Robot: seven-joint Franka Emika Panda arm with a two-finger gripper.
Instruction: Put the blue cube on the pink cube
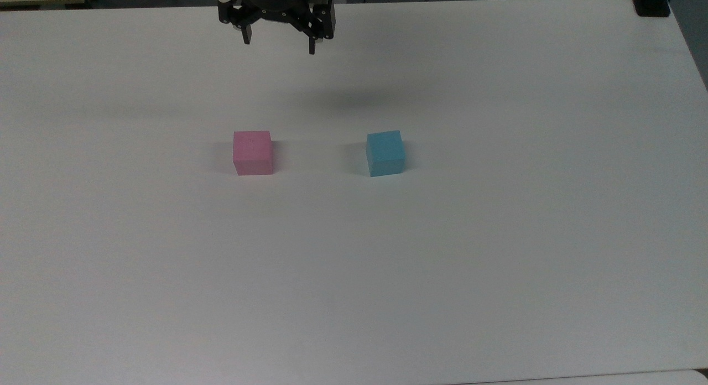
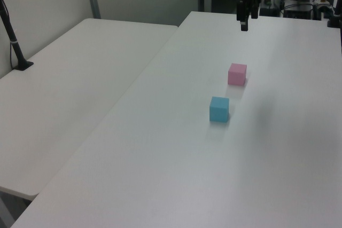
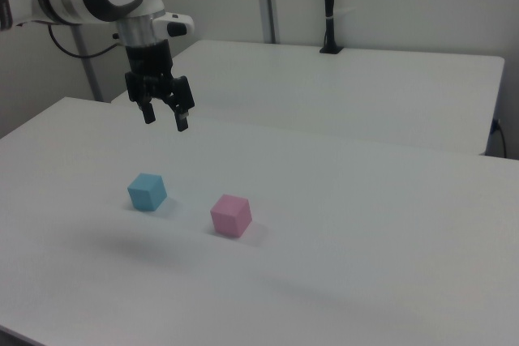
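My gripper (image 1: 278, 45) hangs in the air at the top of the top view, left of centre, fingers pointing down and spread wide apart with nothing between them. In the right view the gripper (image 3: 166, 117) sits in the upper left of the frame, well above the table (image 3: 365, 224); in the left view it (image 2: 243, 25) is at the top edge, right of centre.

The blue cube (image 1: 385, 152) rests flat on the white table (image 1: 498, 235), slightly right of the top view's centre. The pink cube (image 1: 253, 152) rests on the same surface, left of centre at about the same height in the frame. The two are apart, with bare tabletop between them.

In the left view the blue cube (image 2: 219, 109) lies lower in the frame than the pink cube (image 2: 237, 74). In the right view the blue cube (image 3: 147, 191) is to the left, the pink cube (image 3: 231, 215) right of it and slightly lower.

A soft shadow (image 1: 354, 102) lies on the table above the cubes in the top view.
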